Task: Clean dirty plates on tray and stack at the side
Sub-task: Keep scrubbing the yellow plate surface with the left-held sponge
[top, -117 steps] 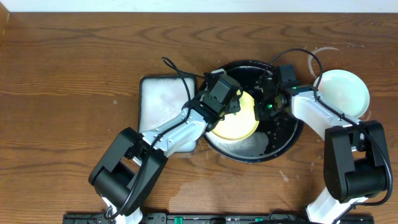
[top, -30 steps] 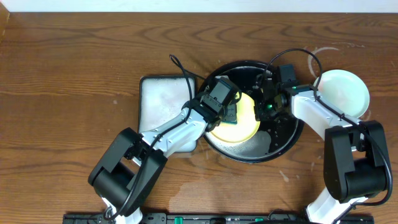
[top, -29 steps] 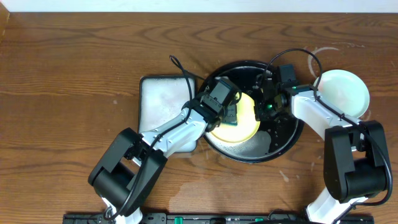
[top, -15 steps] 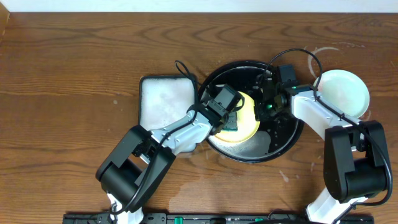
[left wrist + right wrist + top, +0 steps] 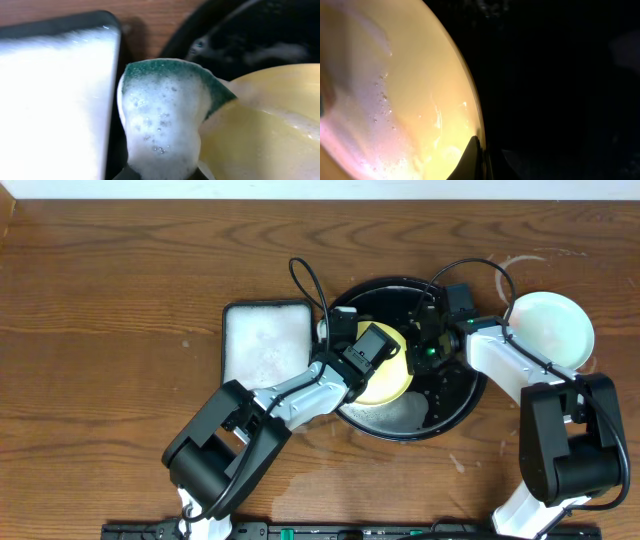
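— Where does the overhead view sit?
— Straight above the table, looking down from far enough to take in the whole black tray and the white tray beside it
— And the wrist views?
— Both very near. The left wrist faces the sponge, with the white tray at its left; the right wrist looks down on the yellow plate, filling half its frame
— What do they share?
— That plate, seen in all three

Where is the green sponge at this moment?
In the left wrist view, the sponge sits centre, between the white tray on its left and the yellow plate.
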### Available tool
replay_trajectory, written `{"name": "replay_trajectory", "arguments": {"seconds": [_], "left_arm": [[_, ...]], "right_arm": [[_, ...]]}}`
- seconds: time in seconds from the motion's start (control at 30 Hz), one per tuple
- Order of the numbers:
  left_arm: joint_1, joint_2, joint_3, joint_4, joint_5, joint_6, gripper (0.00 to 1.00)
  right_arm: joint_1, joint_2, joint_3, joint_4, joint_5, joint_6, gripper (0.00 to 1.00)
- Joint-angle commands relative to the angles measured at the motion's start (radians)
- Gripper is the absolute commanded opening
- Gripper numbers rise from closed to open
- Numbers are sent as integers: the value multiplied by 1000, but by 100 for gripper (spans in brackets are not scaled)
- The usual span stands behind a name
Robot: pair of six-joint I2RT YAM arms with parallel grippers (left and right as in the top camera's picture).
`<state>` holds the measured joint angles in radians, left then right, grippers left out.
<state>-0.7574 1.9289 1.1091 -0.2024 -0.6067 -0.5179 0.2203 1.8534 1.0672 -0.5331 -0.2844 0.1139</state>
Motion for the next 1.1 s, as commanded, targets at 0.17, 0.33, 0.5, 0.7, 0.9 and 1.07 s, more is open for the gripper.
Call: {"name": "replay_trajectory", "arguments": {"seconds": [0.17, 0.33, 0.5, 0.7, 0.9, 1.07], "left_arm": [[45, -195, -14, -6, 92, 27, 8], [44, -195, -14, 43, 498, 0, 8], [45, -120, -16, 47, 623, -110, 8], [45, -8, -17, 35, 618, -108, 8], [45, 7, -17, -48, 327, -58, 8], [44, 3, -17, -66, 37, 40, 8]], "right_arm": [[-3, 26, -1, -16, 48, -10, 1], [-3, 26, -1, -16, 48, -10, 1], [-3, 26, -1, -16, 48, -10, 1], [-3, 26, -1, -17, 49, -10, 1], [-3, 26, -1, -16, 49, -10, 1], [-3, 26, -1, -16, 49, -10, 1]]}}
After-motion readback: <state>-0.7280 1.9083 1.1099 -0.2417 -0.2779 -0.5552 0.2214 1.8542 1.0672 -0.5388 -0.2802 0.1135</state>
